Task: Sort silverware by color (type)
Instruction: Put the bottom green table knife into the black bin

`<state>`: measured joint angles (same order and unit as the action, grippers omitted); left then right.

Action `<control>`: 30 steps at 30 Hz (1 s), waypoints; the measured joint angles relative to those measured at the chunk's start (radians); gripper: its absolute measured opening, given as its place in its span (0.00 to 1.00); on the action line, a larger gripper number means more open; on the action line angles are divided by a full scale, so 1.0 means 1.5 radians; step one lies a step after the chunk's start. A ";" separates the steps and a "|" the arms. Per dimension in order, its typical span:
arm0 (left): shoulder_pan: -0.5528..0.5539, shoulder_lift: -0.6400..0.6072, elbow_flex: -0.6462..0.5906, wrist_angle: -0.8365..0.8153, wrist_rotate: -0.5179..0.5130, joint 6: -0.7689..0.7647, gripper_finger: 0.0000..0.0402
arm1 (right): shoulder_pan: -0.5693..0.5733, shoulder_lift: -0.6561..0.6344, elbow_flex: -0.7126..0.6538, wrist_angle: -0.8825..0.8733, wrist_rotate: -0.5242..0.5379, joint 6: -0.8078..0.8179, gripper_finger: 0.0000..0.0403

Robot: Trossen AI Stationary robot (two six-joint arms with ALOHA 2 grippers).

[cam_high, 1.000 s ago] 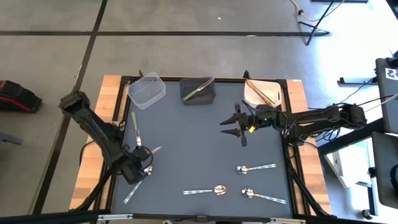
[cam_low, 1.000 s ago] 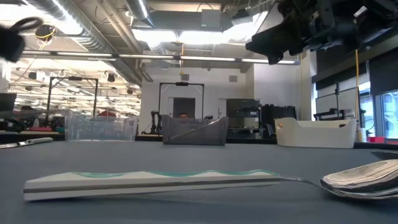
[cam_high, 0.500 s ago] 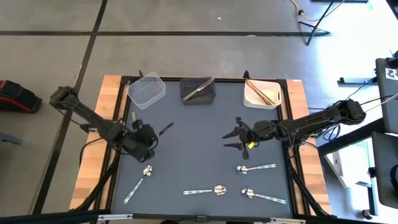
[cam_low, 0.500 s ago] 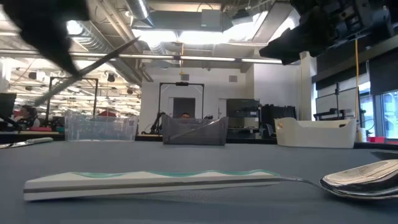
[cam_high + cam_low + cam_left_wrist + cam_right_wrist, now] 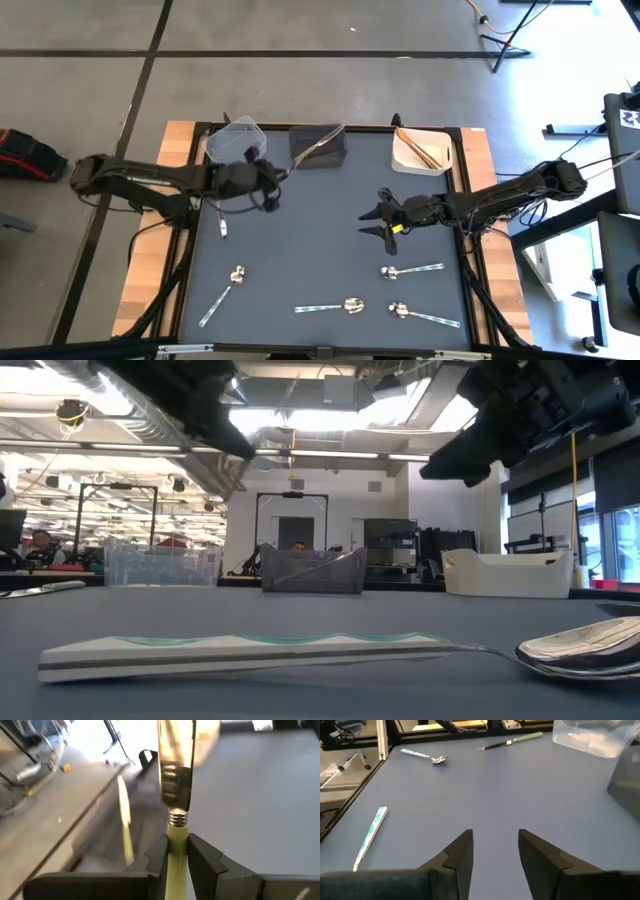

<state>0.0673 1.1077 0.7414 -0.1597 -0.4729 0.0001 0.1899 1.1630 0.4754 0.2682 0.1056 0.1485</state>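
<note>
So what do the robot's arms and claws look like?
Both arms are dark, almost black, thin and jointed, with black cables running along them. The left claw has two chunky dark fingers with angled tips. The right claw has the same two dark wedge-shaped fingers, and from above there is a small yellow spot just behind it.

no readable text, label, brand or number shows on anything in these views.
</note>
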 joint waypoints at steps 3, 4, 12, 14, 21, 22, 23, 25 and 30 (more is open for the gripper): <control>0.073 0.033 0.000 0.087 0.059 0.058 0.14 | 0.009 0.021 0.000 0.003 0.011 0.002 0.36; 0.094 0.049 0.000 0.124 0.074 0.076 0.14 | 0.010 0.029 0.000 0.012 0.011 0.003 0.36; 0.215 0.183 -0.001 0.360 0.121 0.152 0.14 | 0.008 0.053 0.000 0.029 0.012 -0.015 0.36; 0.236 0.214 -0.001 0.399 0.138 0.159 0.14 | 0.008 0.053 0.000 0.030 0.012 -0.016 0.36; 0.286 0.308 -0.001 0.434 0.156 0.150 0.14 | 0.008 0.053 0.000 0.029 0.012 -0.016 0.36; 0.292 0.320 -0.001 0.433 0.154 0.144 0.14 | 0.008 0.053 0.000 0.029 0.012 -0.016 0.36; 0.297 0.332 -0.001 0.433 0.153 0.142 0.15 | 0.008 0.053 0.000 0.030 0.012 -0.016 0.36; 0.303 0.351 -0.001 0.434 0.152 0.141 0.16 | 0.008 0.053 0.000 0.029 0.013 -0.016 0.36; 0.306 0.377 -0.001 0.432 0.152 0.131 0.18 | 0.008 0.053 0.000 0.029 0.029 -0.016 0.36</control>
<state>0.5259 1.6726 0.7406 0.4880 -0.2446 0.1963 0.2024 1.2419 0.4755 0.3115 0.1494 0.1242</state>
